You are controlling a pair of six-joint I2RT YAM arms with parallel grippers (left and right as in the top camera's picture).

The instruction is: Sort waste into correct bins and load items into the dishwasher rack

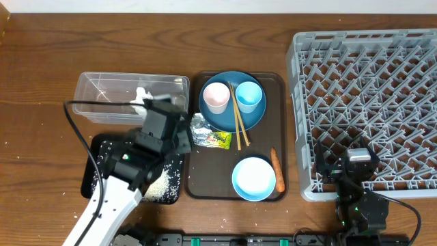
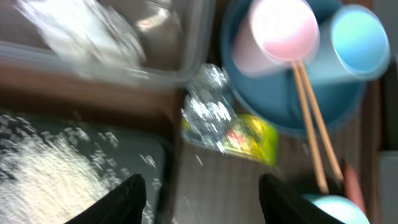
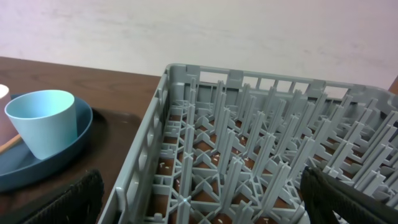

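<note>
on the brown worktop (image 1: 41, 41), our left end effector (image 2: 202, 199) hung open and empty near the silver foil (image 2: 208, 112), which lay on the brown tray (image 1: 212, 171) by the clear tub (image 1: 85, 85). we think the foil was next: go down, pinch. our right end effector (image 3: 211, 199) sat wide open, empty.

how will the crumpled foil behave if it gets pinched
The crumpled foil looks light and thin, so it would probably crush under a pinch. Its jagged creases suggest it won't roll. It seems to be part of the green-yellow wrapper, so a push may drag the rest along.
</note>
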